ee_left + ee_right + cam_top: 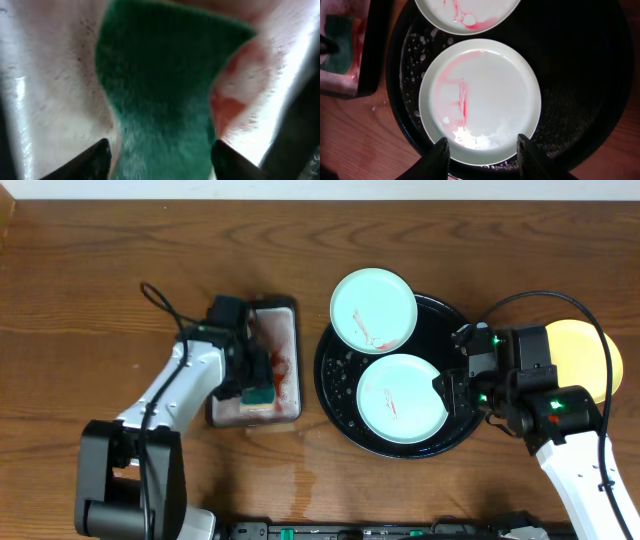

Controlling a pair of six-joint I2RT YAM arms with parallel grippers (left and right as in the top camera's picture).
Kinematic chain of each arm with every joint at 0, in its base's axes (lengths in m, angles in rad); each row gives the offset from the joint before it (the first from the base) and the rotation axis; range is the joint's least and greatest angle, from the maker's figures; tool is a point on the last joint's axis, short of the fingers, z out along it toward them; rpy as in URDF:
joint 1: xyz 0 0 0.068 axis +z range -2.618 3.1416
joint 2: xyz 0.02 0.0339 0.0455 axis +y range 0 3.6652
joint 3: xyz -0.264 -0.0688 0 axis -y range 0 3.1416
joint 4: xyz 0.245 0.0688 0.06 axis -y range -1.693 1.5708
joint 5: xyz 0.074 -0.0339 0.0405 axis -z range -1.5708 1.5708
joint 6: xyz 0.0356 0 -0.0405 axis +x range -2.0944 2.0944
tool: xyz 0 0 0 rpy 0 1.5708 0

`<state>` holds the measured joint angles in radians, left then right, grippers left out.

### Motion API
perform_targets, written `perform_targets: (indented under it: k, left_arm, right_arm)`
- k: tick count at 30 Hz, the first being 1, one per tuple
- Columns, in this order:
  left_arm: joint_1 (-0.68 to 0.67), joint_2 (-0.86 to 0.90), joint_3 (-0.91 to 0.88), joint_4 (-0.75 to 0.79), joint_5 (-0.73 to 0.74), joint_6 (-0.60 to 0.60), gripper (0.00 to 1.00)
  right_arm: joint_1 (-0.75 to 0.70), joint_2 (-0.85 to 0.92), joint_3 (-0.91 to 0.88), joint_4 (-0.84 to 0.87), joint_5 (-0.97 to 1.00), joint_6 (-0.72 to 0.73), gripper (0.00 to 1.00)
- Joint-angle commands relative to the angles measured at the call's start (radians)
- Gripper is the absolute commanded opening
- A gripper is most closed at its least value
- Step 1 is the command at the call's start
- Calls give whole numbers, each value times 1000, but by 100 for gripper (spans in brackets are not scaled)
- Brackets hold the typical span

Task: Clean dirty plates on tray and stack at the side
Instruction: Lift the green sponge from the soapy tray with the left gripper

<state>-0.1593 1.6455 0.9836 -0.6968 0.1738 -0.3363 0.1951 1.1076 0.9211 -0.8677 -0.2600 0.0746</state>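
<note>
Left gripper (160,157) set astride green sponge (160,85) in soapy tray (292,315), grip not determinable. Smeared plate (402,397) lies rightward, nearer right gripper (483,149), held half-open, empty, over its rim.

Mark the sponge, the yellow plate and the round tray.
sponge (160,85), left wrist view, middle of green face
yellow plate (578,345), overhead view, uncovered upper part
round tray (440,330), overhead view, bare black floor
</note>
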Motion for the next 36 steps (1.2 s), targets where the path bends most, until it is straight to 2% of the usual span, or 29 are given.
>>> perform_targets:
  k: [1,2,6,11,13,17,19,23,28,32,36]
  left_arm:
    - [-4,1,-121,120,9,-27,59]
    - [-4,1,-136,139,9,-27,54]
    - [-4,1,-164,171,9,-27,9]
    - [-4,0,-134,141,9,-27,8]
    - [-4,-3,-86,90,8,-23,8]
    - [-4,-26,15,-23,-2,-7,8]
    - [-5,-47,79,-89,-1,3,7]
    - [-40,-99,179,-172,-1,20,8]
    - [-140,-174,200,-146,92,12,7]
    - [-232,-179,199,-107,127,-79,8]
    - [-324,-157,199,-55,129,-174,8]
  right_arm:
    - [13,-5,8,-2,-10,-11,41]
    - [13,-5,8,-5,-10,-7,41]
    - [12,-2,8,-12,-6,53,41]
    - [-3,11,7,-12,69,143,38]
    - [-37,33,7,-11,102,180,32]
    - [-93,87,7,-12,84,172,30]
    - [-113,124,7,-13,24,122,30]
    - [-124,218,7,-23,-17,73,33]
    - [-124,362,6,14,-9,74,35]
    - [-124,470,6,53,55,74,34]
    - [-124,556,6,76,75,73,22]
